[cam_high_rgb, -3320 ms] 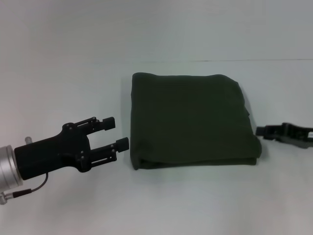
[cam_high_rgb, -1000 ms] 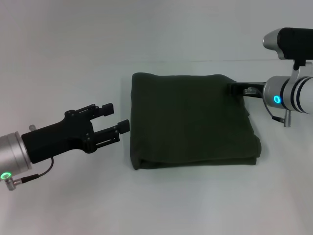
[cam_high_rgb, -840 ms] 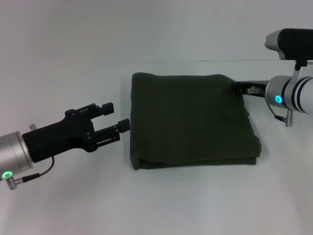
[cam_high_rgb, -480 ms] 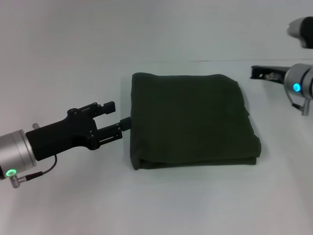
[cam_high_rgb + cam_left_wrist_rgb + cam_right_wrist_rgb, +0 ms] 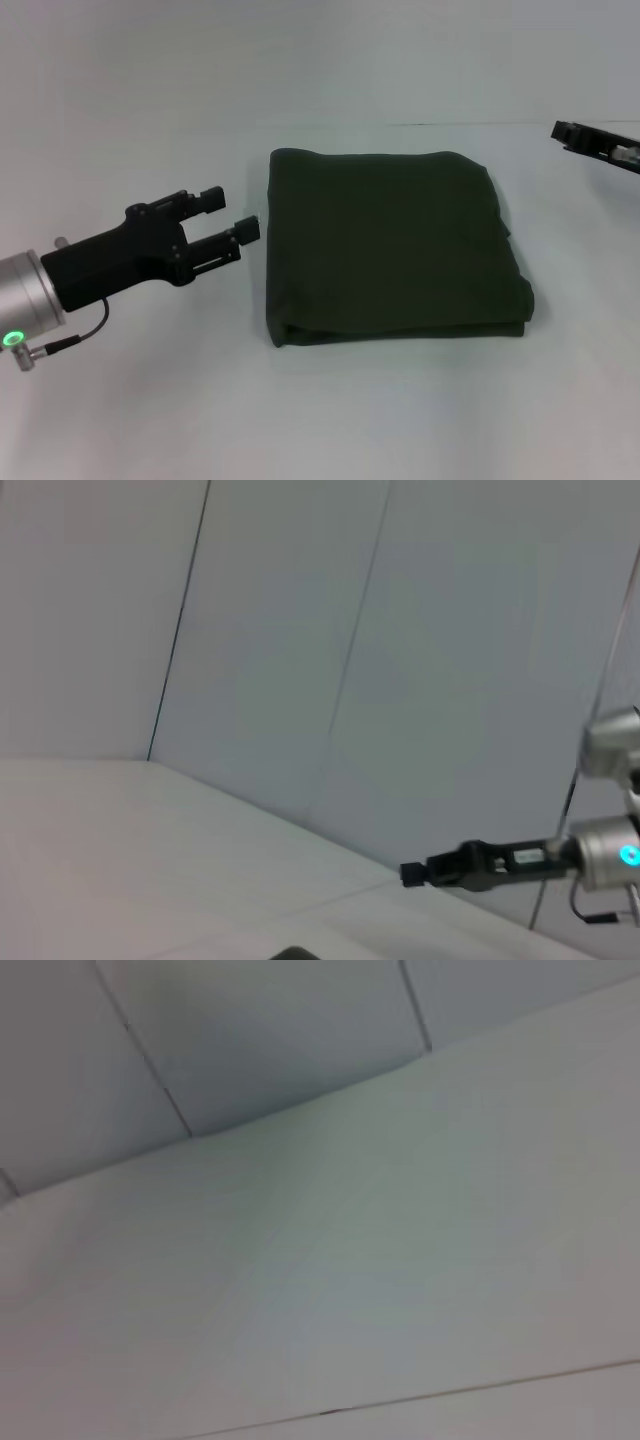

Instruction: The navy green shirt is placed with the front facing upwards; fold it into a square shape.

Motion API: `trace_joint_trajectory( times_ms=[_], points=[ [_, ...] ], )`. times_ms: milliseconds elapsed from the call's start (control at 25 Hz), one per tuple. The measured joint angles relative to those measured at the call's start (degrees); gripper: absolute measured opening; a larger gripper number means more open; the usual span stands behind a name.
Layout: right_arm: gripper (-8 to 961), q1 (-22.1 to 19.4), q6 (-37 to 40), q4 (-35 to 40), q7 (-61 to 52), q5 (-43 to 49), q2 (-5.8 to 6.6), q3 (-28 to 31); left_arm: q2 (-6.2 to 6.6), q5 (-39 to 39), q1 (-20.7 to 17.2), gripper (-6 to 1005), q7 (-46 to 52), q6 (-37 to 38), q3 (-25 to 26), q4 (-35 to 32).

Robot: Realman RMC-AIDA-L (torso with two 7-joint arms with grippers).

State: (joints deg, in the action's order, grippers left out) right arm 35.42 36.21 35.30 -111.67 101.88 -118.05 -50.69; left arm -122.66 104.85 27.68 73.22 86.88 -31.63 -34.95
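Observation:
The navy green shirt (image 5: 390, 245) lies folded into a thick, roughly square block in the middle of the white table, plain side up, with no lettering showing. My left gripper (image 5: 230, 212) hovers just off the shirt's left edge. It is open, holds nothing and does not touch the cloth. My right gripper (image 5: 592, 141) is raised at the far right, well away from the shirt and partly cut off by the frame. The left wrist view shows the right gripper (image 5: 412, 873) from across the table, and a dark sliver of the shirt (image 5: 295, 952).
The white table (image 5: 330, 420) ends at a pale wall (image 5: 320, 60) behind the shirt. The right wrist view shows only table surface and panelled wall (image 5: 270, 1030).
The right gripper left the shirt's far right corner, rising and moving off to the right. The left gripper drew back slightly left and toward the wall from the shirt's left edge.

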Motion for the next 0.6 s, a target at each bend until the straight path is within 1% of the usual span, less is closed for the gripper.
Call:
trace_joint_trajectory(
  times_ms=[120,280,320,360,520,600],
  points=[
    [41,-2.7,8.6,0.0,7.7,-4.5,0.16,4.3,0.09,-0.8,-0.1,729,1.0,0.2,0.0,-0.5],
    [130,-6.9,21.3,0.2,15.1,-6.6,0.17,10.6,0.15,-2.7,-0.6,729,1.9,1.0,0.0,-1.1],
    [152,-8.9,26.1,0.7,16.8,-6.9,0.17,13.0,0.10,-4.0,-0.9,729,2.2,1.8,0.0,-1.1],
    [175,-8.9,26.1,0.7,16.8,-6.9,0.17,13.0,0.10,-4.0,-0.9,730,2.2,1.8,0.0,-1.1],
    [264,-13.2,36.7,0.6,20.4,-7.5,0.02,19.6,-0.24,-6.2,-1.4,730,2.3,3.6,0.6,-1.1],
    [349,-14.9,40.7,0.3,22.7,-7.9,-0.46,22.7,-0.35,-6.6,-1.6,730,2.3,4.3,1.1,-1.0]
  ],
)
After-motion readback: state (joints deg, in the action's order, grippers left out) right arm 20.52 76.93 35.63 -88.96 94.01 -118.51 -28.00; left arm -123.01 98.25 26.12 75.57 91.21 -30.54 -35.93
